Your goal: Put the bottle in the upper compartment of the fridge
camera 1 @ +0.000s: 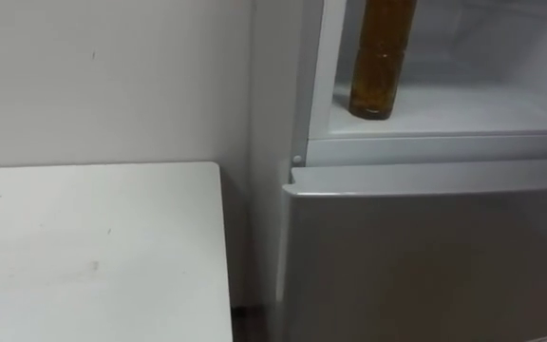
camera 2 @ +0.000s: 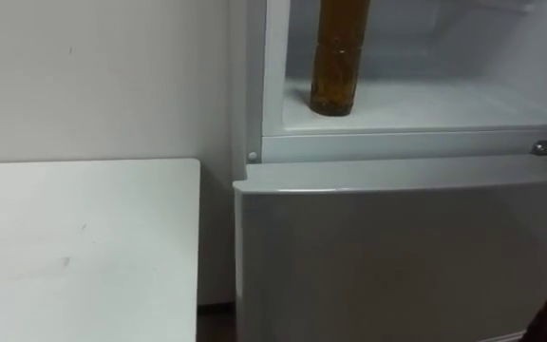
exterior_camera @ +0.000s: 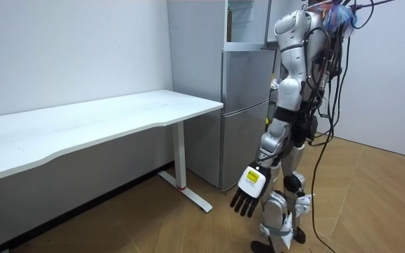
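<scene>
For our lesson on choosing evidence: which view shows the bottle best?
The right eye view: the bottle stands upright on the upper fridge shelf with most shelf around it; its top is cut off. The left eye view shows much the same. In the room view it is too small to tell.

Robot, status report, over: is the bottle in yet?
Left hand open, hanging at side. Bottle upright in upper fridge compartment. Nothing in the way.

You have exactly one brown bottle (camera 1: 379, 66), one silver fridge (camera 1: 425, 256) with three compartments, and one white table (camera 1: 93, 247).
</scene>
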Controlling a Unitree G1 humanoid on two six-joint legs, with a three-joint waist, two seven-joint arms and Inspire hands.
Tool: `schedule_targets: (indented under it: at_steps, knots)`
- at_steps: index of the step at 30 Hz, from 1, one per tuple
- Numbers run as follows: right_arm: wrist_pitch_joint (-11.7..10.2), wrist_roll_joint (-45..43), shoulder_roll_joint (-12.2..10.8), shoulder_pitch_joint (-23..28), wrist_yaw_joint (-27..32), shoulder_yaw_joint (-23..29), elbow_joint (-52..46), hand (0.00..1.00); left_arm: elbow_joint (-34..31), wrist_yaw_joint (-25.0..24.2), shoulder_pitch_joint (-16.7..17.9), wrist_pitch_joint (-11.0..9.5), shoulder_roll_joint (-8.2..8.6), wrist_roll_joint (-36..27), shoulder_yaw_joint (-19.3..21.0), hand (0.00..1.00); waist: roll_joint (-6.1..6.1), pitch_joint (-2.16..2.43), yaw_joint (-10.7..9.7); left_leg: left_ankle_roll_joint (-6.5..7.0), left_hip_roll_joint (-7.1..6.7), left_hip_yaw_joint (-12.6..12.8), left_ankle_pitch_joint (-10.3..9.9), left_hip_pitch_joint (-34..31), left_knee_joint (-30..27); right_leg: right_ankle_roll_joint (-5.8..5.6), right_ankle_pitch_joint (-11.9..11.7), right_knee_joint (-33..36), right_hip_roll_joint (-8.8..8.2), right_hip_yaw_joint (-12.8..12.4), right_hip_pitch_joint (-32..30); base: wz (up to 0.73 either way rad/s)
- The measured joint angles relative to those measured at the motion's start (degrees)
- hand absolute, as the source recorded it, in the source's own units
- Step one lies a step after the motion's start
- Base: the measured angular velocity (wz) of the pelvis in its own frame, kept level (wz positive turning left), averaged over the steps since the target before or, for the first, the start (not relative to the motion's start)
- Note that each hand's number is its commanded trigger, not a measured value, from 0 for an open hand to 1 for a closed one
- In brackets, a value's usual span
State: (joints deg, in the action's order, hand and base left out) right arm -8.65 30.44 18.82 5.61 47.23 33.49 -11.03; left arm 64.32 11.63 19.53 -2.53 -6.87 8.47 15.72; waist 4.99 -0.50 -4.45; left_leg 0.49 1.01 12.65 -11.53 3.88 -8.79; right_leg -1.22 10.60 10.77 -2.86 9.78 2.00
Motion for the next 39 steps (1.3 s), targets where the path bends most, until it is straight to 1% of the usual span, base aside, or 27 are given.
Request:
schedule_targets:
  at_steps: [3,5,7,9,11,12,13,14,15,16,19,21,23,25,27,30,34,37,39]
  knots:
    - [0.09,-1.95,-0.03,0.01,0.02,-1.48,-0.87,0.0,0.05,-0.18,-0.22,-0.24,0.02,0.0,-0.01,0.0,0.0,0.0,-0.03,0.0,0.01,0.13,0.0,0.12,0.01,0.01,0.0,0.02,0.03,-0.24,-0.03,-0.06]
    - [0.79,-4.37,-0.03,0.0,0.07,-2.93,-1.85,0.0,0.27,-0.61,-0.52,-0.39,0.0,0.0,0.02,0.0,0.0,0.0,-0.04,0.0,0.03,0.3,0.0,0.12,0.02,0.02,0.0,0.06,0.03,-0.42,-0.18,-0.07]
    - [2.46,-6.09,-0.03,-0.02,-0.37,-4.06,-3.44,0.0,1.11,-1.07,-1.43,-0.62,-0.01,0.02,0.0,0.0,0.04,0.02,-0.04,-0.01,0.07,0.5,0.0,0.12,0.02,0.04,0.01,0.15,0.04,-0.48,-0.35,-0.04]
    - [2.59,-7.01,0.18,-0.06,-1.29,-4.25,-5.02,0.0,1.22,-1.08,-1.52,-1.15,-0.13,0.01,-0.02,0.0,0.5,0.22,0.08,-0.06,0.21,0.89,0.04,0.2,0.02,0.11,0.04,0.16,0.14,-0.55,-0.34,0.0]
    - [2.61,-8.67,0.44,-0.26,-2.56,-4.77,-6.7,0.0,1.42,-1.09,-1.58,-1.53,-0.36,0.01,-0.05,0.0,1.07,0.25,0.24,-0.11,0.34,0.98,0.05,0.48,0.02,0.21,0.04,0.04,0.27,-0.56,0.02,0.0]
    - [2.53,-8.68,1.11,-0.49,-3.18,-4.82,-8.76,0.0,1.62,-1.09,-1.58,-1.6,-0.47,0.01,-0.09,0.0,1.41,0.35,0.61,-0.12,0.41,1.09,0.05,0.58,0.02,0.27,0.04,-0.02,0.33,-0.61,0.12,-0.05]
    - [2.12,-8.82,1.93,-0.57,-4.05,-4.83,-11.02,0.0,1.94,-1.1,-1.59,-1.64,-0.58,0.01,-0.17,0.0,1.74,0.26,1.22,-0.13,0.47,1.24,0.04,0.68,0.02,0.31,0.01,-0.08,0.4,-0.83,0.19,-0.07]
    - [1.76,-9.0,2.24,-0.59,-4.53,-4.83,-12.03,0.0,2.03,-1.1,-1.61,-1.65,-0.66,0.01,-0.21,0.0,1.81,0.3,1.43,-0.13,0.5,1.29,0.04,0.69,0.01,0.35,-0.01,-0.12,0.44,-0.91,0.2,-0.04]
    - [0.6,-10.34,2.5,-0.64,-5.61,-4.87,-13.3,0.0,2.07,-1.1,-1.61,-1.65,-0.86,0.01,-0.29,0.0,1.95,0.41,1.66,-0.14,0.53,1.29,0.03,0.72,0.01,0.37,-0.02,-0.14,0.46,-0.9,0.27,0.0]
    - [-0.28,-11.14,2.51,-0.65,-6.64,-4.98,-14.22,0.0,2.2,-1.09,-1.54,-1.65,-1.02,0.0,-0.41,0.0,2.2,0.28,1.83,-0.19,0.56,1.29,0.01,0.72,0.02,0.38,-0.03,-0.14,0.47,-0.89,0.3,0.0]
    - [-1.65,-13.02,2.52,-0.97,-9.26,-5.31,-15.2,0.0,2.26,-1.05,-1.39,-1.63,-1.12,0.0,-1.13,0.0,2.65,0.13,2.24,-0.25,0.64,1.21,-0.28,0.73,0.1,0.37,-0.11,-0.08,0.47,-0.86,0.36,0.0]
    - [-2.17,-13.24,2.51,-1.79,-10.77,-5.39,-15.52,0.0,2.28,-1.03,-1.39,-1.63,-1.12,0.02,-1.44,0.0,2.44,0.11,2.7,-0.19,0.98,1.03,-0.4,0.62,0.12,0.33,-0.29,-0.06,0.46,-0.85,0.84,0.0]
    - [-2.44,-13.23,2.51,-1.97,-11.46,-5.5,-16.01,0.0,2.29,-0.88,-1.38,-1.62,-1.39,0.02,-1.43,0.0,2.1,0.22,3.14,-0.19,1.03,1.0,-0.47,0.74,0.11,0.33,-0.35,0.0,0.48,-0.74,1.01,0.02]
    - [-2.61,-13.24,2.51,-2.43,-12.75,-6.1,-16.77,0.0,2.3,-0.69,-1.23,-1.58,-1.51,0.04,-1.43,0.0,1.26,0.37,3.19,-0.2,1.06,0.86,-0.46,0.72,0.1,0.35,-0.36,-0.01,0.47,-0.42,1.1,0.05]
    - [-2.63,-13.24,2.51,-2.5,-13.57,-6.39,-16.75,0.0,2.29,-0.55,-1.19,-1.57,-1.48,0.04,-1.44,0.0,0.74,0.59,3.25,-0.21,1.1,0.85,-0.45,0.76,0.1,0.35,-0.36,-0.01,0.49,-0.35,1.11,0.02]
    - [-2.62,-13.23,2.51,-3.09,-14.6,-7.62,-16.75,0.0,2.32,-0.53,-1.13,-1.57,-1.4,0.03,-1.42,0.0,-0.11,0.59,3.21,-0.24,1.16,0.8,-0.44,0.74,0.1,0.35,-0.36,0.0,0.56,-0.35,1.14,0.0]
    - [-2.6,-13.22,2.51,-3.75,-15.71,-7.76,-16.7,0.0,2.29,-0.35,-1.13,-1.58,-1.35,0.05,-1.42,0.0,-0.24,0.42,3.24,-0.26,1.23,0.79,-0.42,0.76,0.1,0.35,-0.36,0.02,0.62,-0.34,1.21,0.0]
    - [-2.6,-13.22,2.51,-4.09,-16.37,-7.89,-16.68,0.0,2.29,0.25,-1.13,-1.57,-1.19,0.07,-1.44,0.0,0.07,0.26,3.23,-0.26,1.23,0.78,-0.42,0.77,0.06,0.35,-0.37,0.01,0.61,-0.31,1.28,0.0]
    - [-2.61,-12.64,2.51,-4.16,-17.34,-8.58,-16.39,0.0,2.28,0.25,-1.13,-1.56,-1.21,0.07,-1.44,0.0,0.05,0.25,3.43,-0.27,1.24,0.7,-0.42,0.77,0.01,0.37,-0.38,0.0,0.6,-0.18,1.35,0.0]
